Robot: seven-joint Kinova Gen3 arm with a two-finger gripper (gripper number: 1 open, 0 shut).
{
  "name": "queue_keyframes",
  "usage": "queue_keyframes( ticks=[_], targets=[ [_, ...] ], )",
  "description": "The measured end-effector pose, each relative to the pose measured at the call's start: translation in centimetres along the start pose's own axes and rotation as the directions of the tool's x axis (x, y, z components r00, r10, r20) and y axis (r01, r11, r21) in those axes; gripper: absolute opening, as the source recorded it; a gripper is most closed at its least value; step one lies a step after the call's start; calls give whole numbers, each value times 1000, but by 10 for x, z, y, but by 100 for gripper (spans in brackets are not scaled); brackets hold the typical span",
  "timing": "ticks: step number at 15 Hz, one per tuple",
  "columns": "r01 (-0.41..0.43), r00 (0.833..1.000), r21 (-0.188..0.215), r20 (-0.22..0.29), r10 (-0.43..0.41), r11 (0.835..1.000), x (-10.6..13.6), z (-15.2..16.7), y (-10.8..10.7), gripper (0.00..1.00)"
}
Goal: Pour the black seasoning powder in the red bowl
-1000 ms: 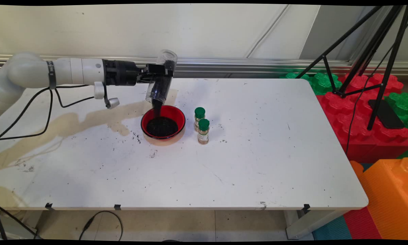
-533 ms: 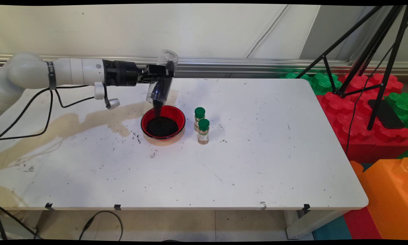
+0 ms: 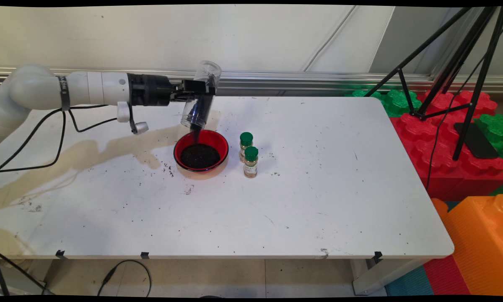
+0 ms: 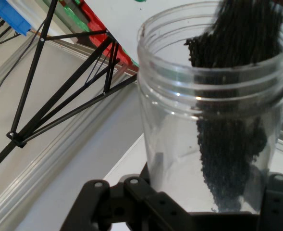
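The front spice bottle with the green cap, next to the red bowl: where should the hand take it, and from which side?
Probably at the glass body of the front spice bottle, just under its green cap, coming from the table's near side or from above. It stands upright; the second bottle sits close behind it and the red bowl lies to its left.

You see the clear jar (image 3: 201,97) tipped mouth-down over the red bowl (image 3: 201,156), clamped in the pincer (image 3: 198,89). Dark grains (image 4: 232,144) stream from its mouth into the bowl's dark heap.
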Motion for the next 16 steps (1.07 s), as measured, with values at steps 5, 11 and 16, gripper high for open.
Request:
queue_keyframes(
  ticks=[5, 11, 16],
  targets=[
    [-39, 999, -2, 5, 39, 999, -1, 0, -1, 0],
    [-104, 994, -5, 18, 104, 995, -3, -1, -3, 0],
    [-170, 985, -4, 36, 170, 985, -7, -2, -6, 0]
  ],
)
